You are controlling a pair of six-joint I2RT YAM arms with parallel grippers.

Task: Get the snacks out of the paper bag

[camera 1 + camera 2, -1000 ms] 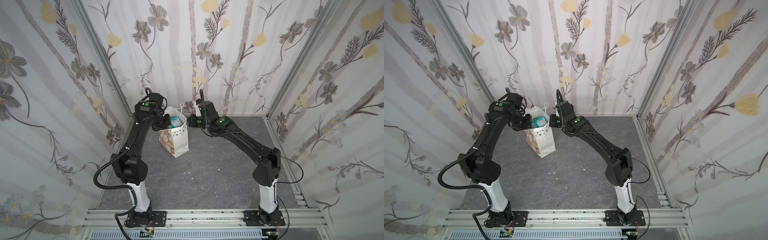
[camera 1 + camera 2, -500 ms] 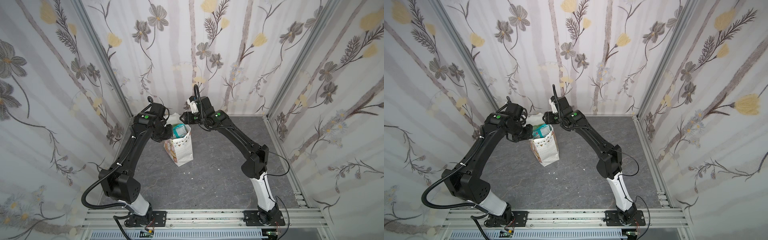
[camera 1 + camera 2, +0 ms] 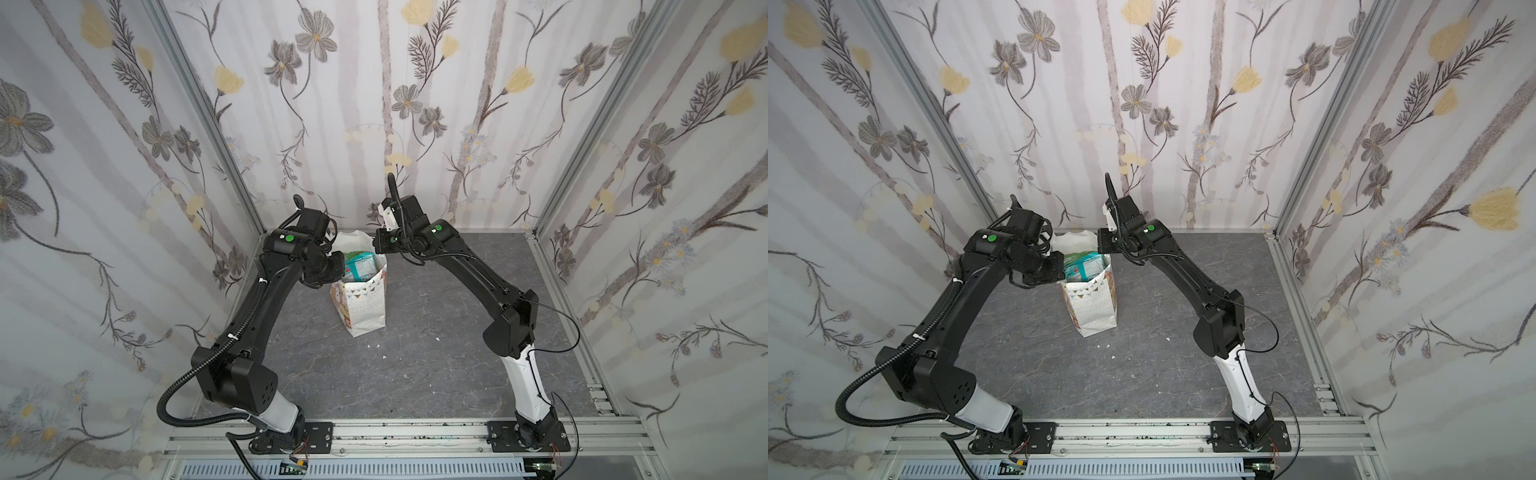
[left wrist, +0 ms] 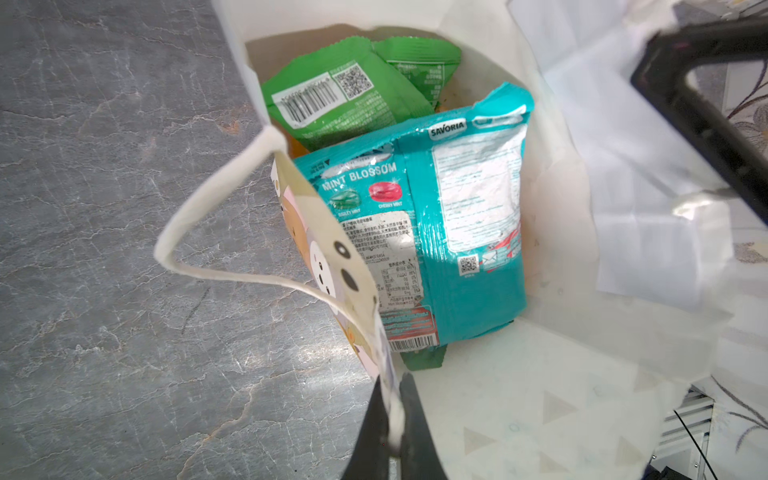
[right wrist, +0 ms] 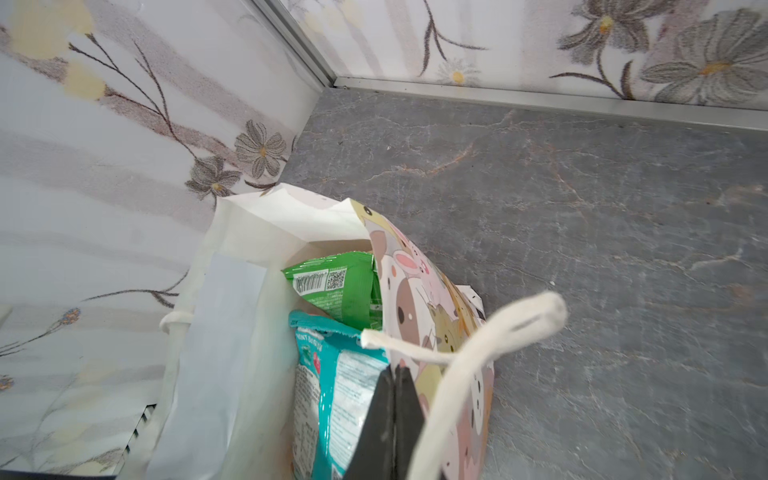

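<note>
A: Dragged the bag (image 3: pixel 363 307) a little nearer and rightward since a second ago?

B: Yes. Stands upright on the grey floor (image 3: pixel 415 353), back left of centre.

A: Grippers?

B: Pinching the bag's left rim with the left gripper (image 4: pixel 390 399), clamping paper between the fingers. Pressed together on the right gripper (image 5: pixel 394 374) too, apparently nipping the right rim beside a cord handle (image 5: pixel 498 332); hard to confirm.

A: Snacks?

B: Inside the bag: teal packet (image 4: pixel 457 208) on top, green packets (image 4: pixel 332 95) partly under it.
</note>
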